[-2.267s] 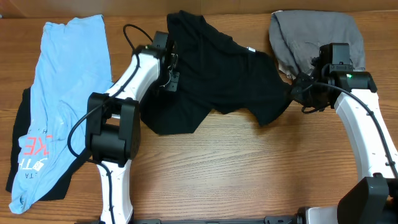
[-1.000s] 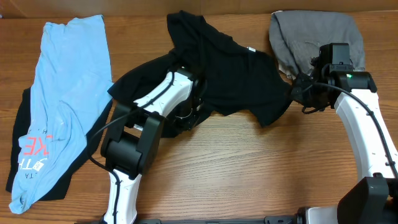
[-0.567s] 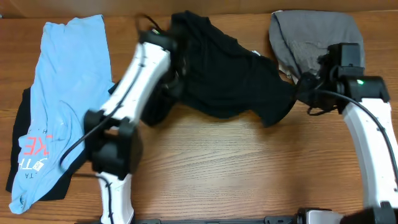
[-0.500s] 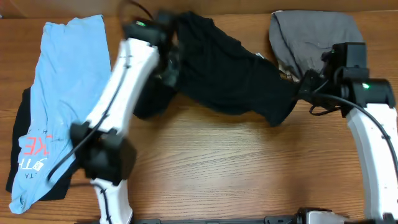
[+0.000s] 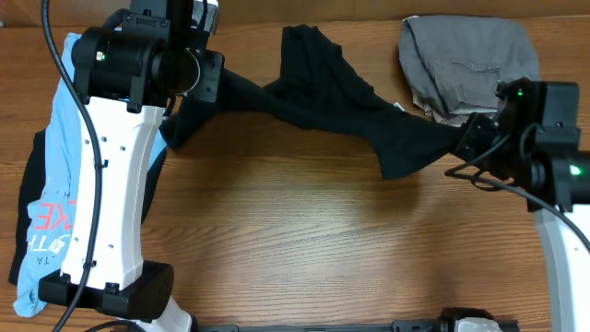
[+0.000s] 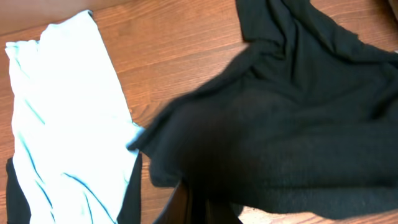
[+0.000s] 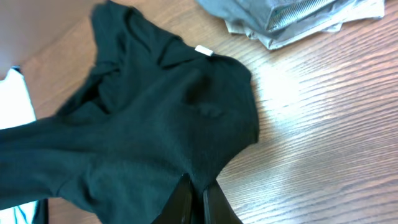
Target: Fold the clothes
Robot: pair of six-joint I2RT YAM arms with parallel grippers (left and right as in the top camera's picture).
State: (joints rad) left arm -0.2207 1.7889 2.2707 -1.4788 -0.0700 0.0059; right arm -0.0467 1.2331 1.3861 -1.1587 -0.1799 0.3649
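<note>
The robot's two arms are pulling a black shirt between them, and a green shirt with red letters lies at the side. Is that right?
Nearly. The shirt with red letters is light blue, not green, as the overhead view shows. The rest is right: the left end effector and the right end effector hold the black shirt stretched between them.

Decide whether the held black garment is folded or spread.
Unfolded: the black garment stretches, crumpled, between left claw and right claw.

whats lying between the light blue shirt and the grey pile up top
The black shirt, stretched out between them, plus the left arm over the light blue shirt edge; the overhead view shows it.
</note>
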